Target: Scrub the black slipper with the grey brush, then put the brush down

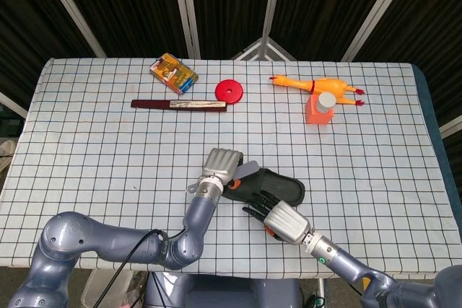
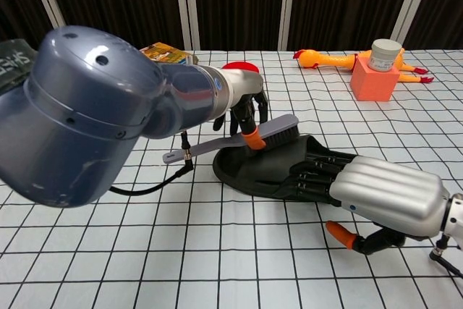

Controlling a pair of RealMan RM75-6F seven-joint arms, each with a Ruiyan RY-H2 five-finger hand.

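The black slipper (image 2: 262, 168) (image 1: 285, 185) lies on the checked table near its front edge. My left hand (image 2: 242, 106) (image 1: 222, 164) grips the grey brush (image 2: 278, 129) by its handle, bristles down over the slipper's toe end. The brush handle (image 2: 195, 150) sticks out to the left. My right hand (image 2: 376, 189) (image 1: 276, 214) rests on the slipper's heel end, dark fingers (image 2: 312, 171) spread flat on it and holding it still.
At the back stand an orange block with a white jar (image 2: 380, 69), a yellow rubber chicken (image 2: 329, 59), a red disc (image 1: 229, 91), a colourful packet (image 1: 173, 73) and a dark red knife-like bar (image 1: 178, 104). The table's front edge runs just below my hands.
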